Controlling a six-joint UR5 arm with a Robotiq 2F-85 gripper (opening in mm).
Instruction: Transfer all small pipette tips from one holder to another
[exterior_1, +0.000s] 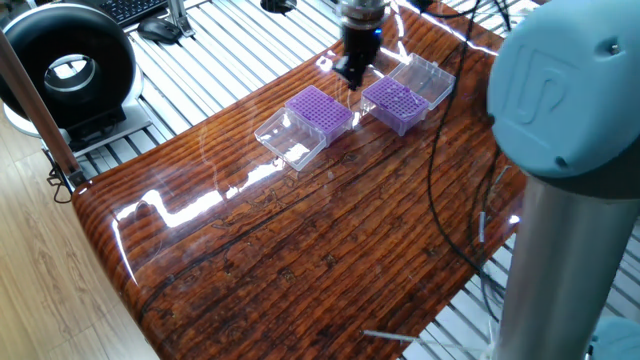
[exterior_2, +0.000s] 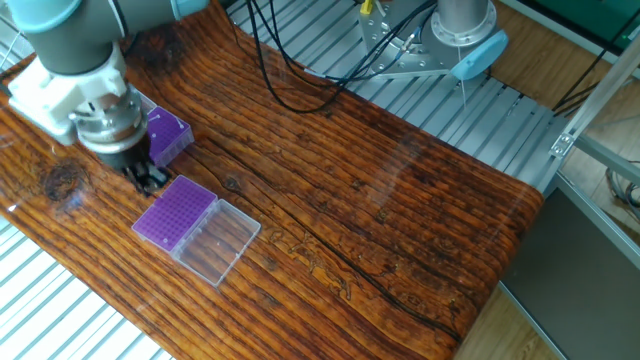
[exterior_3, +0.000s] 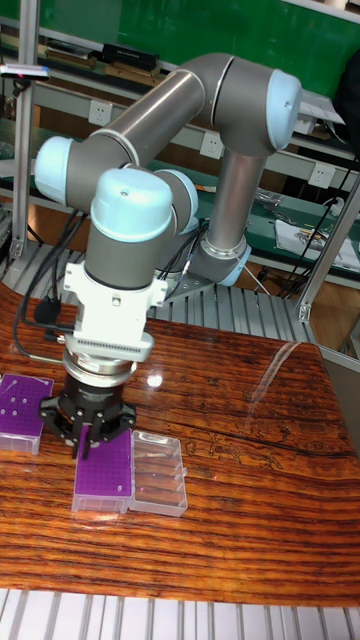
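Two purple holders lie side by side on the wooden table, each with a clear lid hinged open. My gripper (exterior_1: 352, 72) (exterior_2: 148, 178) (exterior_3: 86, 440) hangs between them, just over the edge of the nearer holder (exterior_1: 320, 110) (exterior_2: 175, 213) (exterior_3: 105, 476). Its fingers are pressed together, and a thin sliver like a small pipette tip (exterior_3: 86, 447) pokes down between them. The small pipette tips show as a few scattered pale pieces on the other holder (exterior_1: 396, 103) (exterior_2: 168, 135) (exterior_3: 22, 402), which my wrist partly hides in the other fixed view.
Clear lids (exterior_1: 283, 140) (exterior_1: 427, 78) (exterior_2: 216, 241) (exterior_3: 160, 476) lie open beside the holders. A black cable (exterior_1: 440, 170) trails across the table. The table's rounded edge (exterior_1: 110, 230) drops off at the left, and the arm's base (exterior_2: 462, 40) stands at the near right of the table.
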